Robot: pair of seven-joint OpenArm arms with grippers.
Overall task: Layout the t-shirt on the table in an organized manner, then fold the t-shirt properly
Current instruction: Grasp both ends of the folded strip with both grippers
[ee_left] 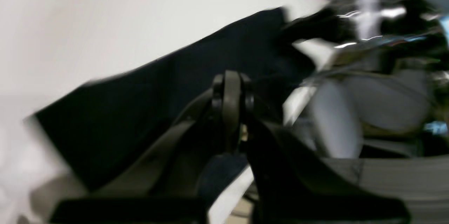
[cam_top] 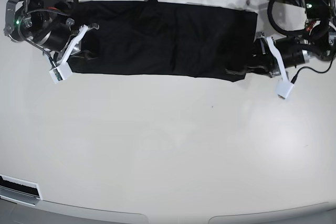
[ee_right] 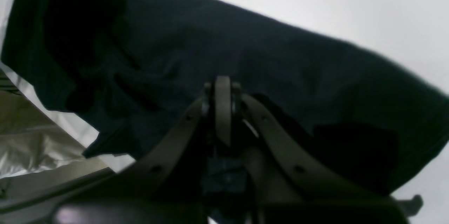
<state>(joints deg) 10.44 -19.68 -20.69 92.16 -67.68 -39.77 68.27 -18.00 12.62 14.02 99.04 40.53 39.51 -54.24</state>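
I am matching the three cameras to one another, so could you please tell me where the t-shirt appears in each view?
Left wrist: t-shirt as a dark diagonal band across the centre.
Right wrist: t-shirt fills most of the frame.
Base: t-shirt stretched along the far edge.
Shared landmark: the white table.

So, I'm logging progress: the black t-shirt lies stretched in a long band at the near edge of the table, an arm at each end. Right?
Not quite. The t-shirt lies along the far edge of the table, by the power strip, not the near edge; the base view shows it. The left gripper and right gripper are at its ends.
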